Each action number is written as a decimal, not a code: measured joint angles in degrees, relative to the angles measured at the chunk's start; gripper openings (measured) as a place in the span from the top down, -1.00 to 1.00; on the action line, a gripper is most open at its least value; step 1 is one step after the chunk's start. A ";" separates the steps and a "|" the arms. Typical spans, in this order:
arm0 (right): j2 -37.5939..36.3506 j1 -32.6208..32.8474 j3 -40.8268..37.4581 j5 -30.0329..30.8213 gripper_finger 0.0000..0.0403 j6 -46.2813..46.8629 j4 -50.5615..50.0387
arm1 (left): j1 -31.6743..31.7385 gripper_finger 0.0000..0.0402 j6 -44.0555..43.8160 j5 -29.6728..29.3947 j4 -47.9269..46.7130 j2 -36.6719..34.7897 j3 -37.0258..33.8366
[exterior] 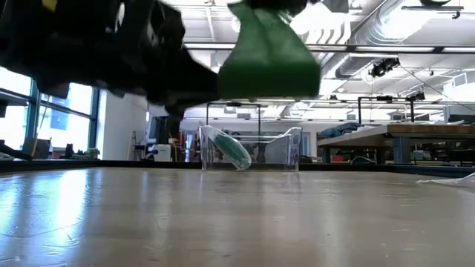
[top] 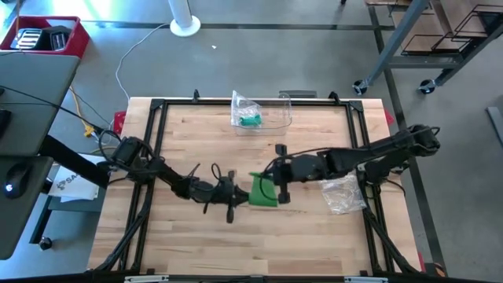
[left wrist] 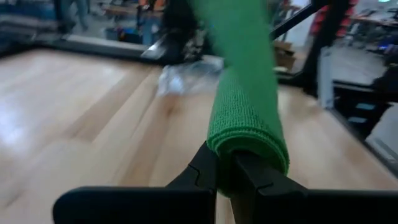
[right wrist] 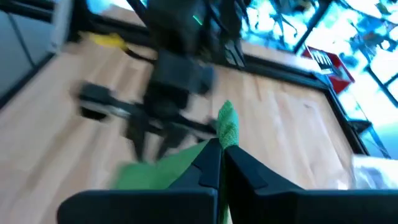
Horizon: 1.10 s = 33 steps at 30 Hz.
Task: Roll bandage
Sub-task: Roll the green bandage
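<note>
1. Bandage (top: 263,191), green, hangs above the middle of the counter (top: 196,134) in the high view, stretched between the two arms. Left end effector (top: 233,194) meets it from the left side, right end effector (top: 277,189) from the right. Judgement: held between both so one end stays anchored while the other is wound. A clear container (top: 267,110) with a teal item sits at the far edge; a crumpled plastic bag (top: 343,194) lies near the right arm.

2. Low view: bandage (exterior: 267,55) is clear of the counter (exterior: 237,222), a flat green sheet hanging from above, with dark arm parts to its left. Lifted, probably, so the fabric turns freely without dragging. The clear container (exterior: 252,148) stands well behind.

3. Left wrist view: left end effector (left wrist: 227,177) is clenched on the bandage (left wrist: 249,118), which here is a rolled tube running away from the fingers (left wrist: 202,171). The grip sits on the roll's end, likely to keep it tight.

4. Right wrist view: right end effector (right wrist: 221,165) is pinched closed on a thin green edge of the bandage (right wrist: 227,127), loose sheet spreading below. Left arm (right wrist: 177,81) shows beyond, blurred. Judgement: rolling is partly done; loose tail remains.
</note>
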 joint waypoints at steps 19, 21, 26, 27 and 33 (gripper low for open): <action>9.50 -2.40 -0.47 -5.87 0.56 15.74 -13.83 | -5.39 0.95 5.79 -3.50 1.32 0.09 3.92; 9.44 -2.41 -0.49 -6.10 0.41 15.70 -16.01 | -5.52 0.95 5.82 -3.50 1.64 0.09 3.92; 5.22 -1.94 -0.49 -5.54 0.24 16.18 -19.20 | -5.74 0.95 5.83 -3.50 2.09 -0.19 3.92; 4.03 -1.56 -0.49 -4.67 0.23 16.20 -19.60 | -5.74 0.95 5.85 -3.50 2.22 -0.26 3.92; -3.50 2.54 -0.49 1.60 0.23 16.03 -22.09 | -6.81 0.95 8.08 -3.35 4.12 -2.32 3.92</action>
